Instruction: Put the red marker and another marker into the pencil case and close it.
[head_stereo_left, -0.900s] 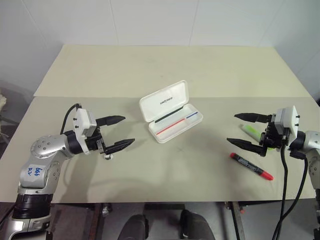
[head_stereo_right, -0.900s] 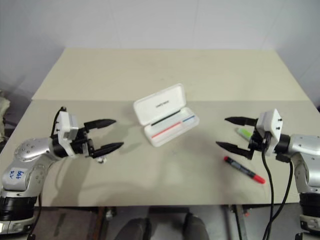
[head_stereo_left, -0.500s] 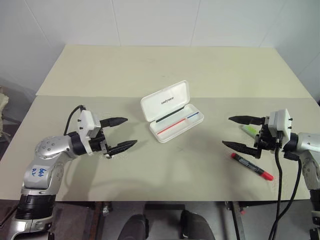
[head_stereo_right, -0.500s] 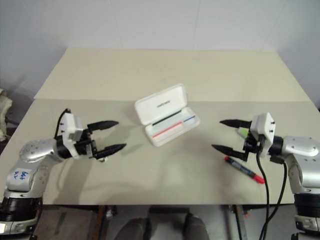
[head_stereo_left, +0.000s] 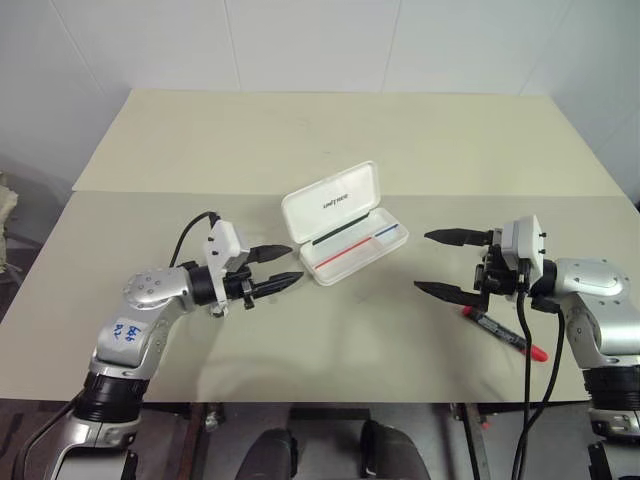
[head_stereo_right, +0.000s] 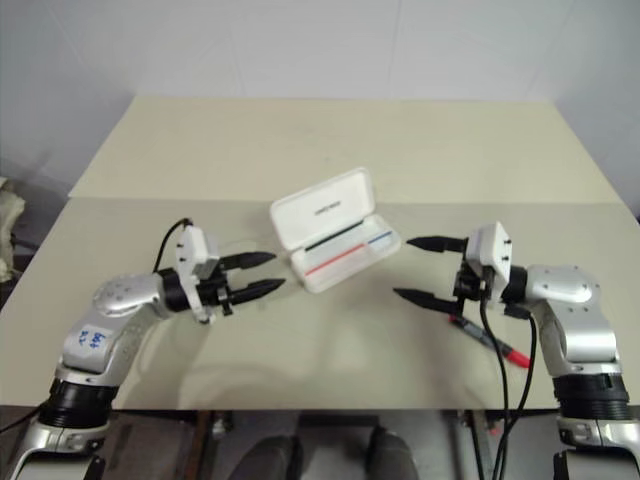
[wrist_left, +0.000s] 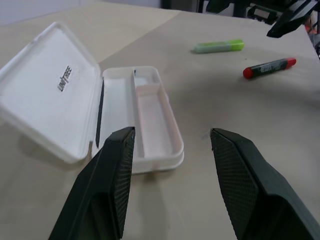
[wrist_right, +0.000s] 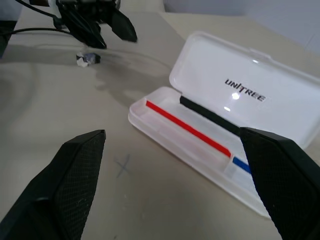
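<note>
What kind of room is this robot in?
Probably a robot test room or lab: a plain beige table against bare white walls, set with just an open pencil case and two markers, the red marker among them.

The open lid of the white pencil case (wrist_right: 248, 90), near the middle of the surface (head_stereo_left: 330, 140), carries the dark word "UNITREE". The red marker (wrist_left: 269, 67) has printing on its black middle part, but it is too small to read.

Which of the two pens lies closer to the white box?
The light green marker lies slightly closer to the pencil case; the red marker, with its black middle, lies beyond it.
</note>
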